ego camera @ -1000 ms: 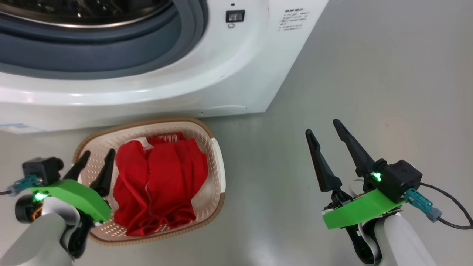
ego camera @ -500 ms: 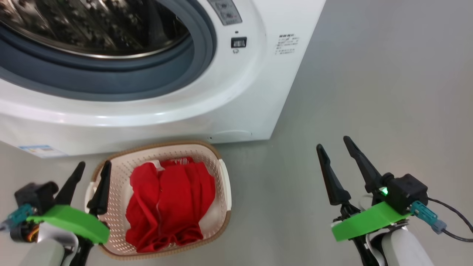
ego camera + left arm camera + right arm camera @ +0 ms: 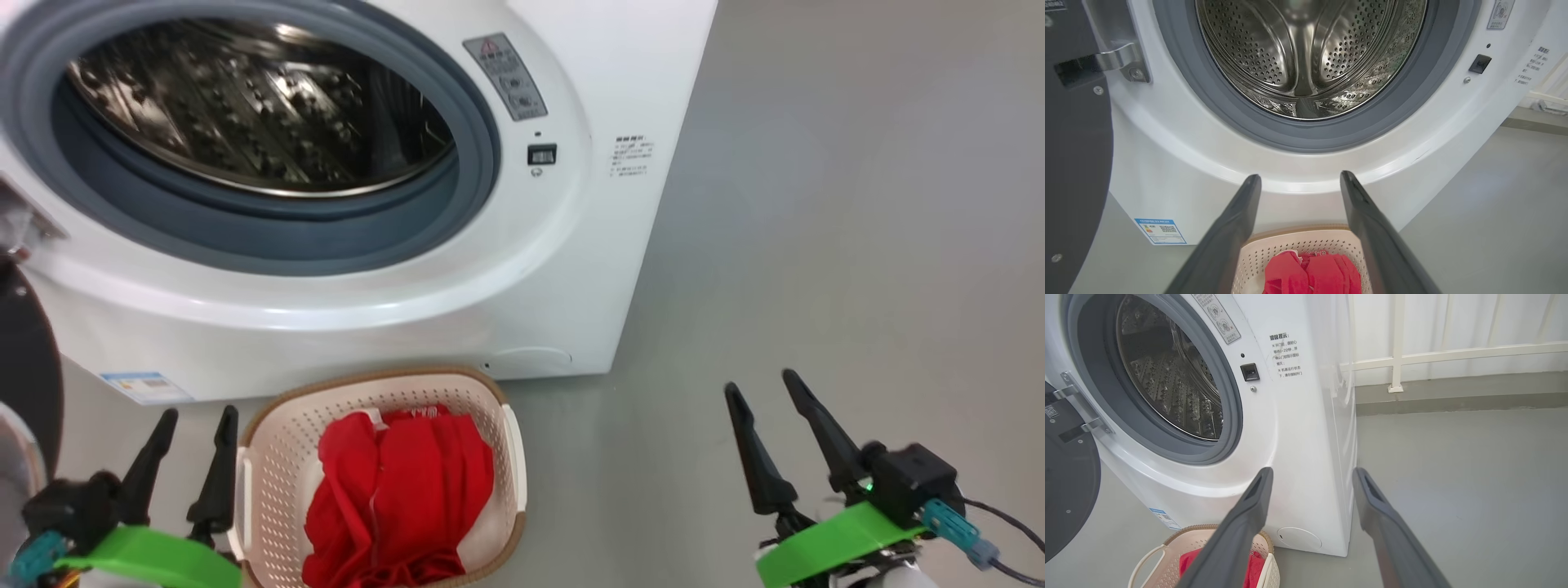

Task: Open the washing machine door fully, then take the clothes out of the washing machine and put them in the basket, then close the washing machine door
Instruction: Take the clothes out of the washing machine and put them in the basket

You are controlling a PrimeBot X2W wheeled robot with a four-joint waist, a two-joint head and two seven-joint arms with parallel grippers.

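Observation:
The white washing machine (image 3: 522,269) stands with its steel drum (image 3: 1306,53) bare of fabric. Its black-rimmed door (image 3: 28,367) hangs swung open at the left on a metal hinge (image 3: 1120,61); the door (image 3: 1065,490) also fills the left of the right wrist view. Red clothes (image 3: 400,498) lie piled in the cream basket (image 3: 277,457) on the floor before the machine. My left gripper (image 3: 196,420) is open just left of the basket, holding nothing. My right gripper (image 3: 763,388) is open over bare floor to the right. The basket (image 3: 1257,253) lies just right of my left fingers (image 3: 1237,220).
Grey floor (image 3: 816,204) stretches to the machine's right. A white railing and curtain (image 3: 1433,355) stand behind. A blue label (image 3: 143,384) marks the machine's lower left front. A cable (image 3: 1004,523) trails from my right wrist.
The head camera has tilted up, bringing the drum opening and the door's edge into view. Both grippers stay open and sit lower in the picture.

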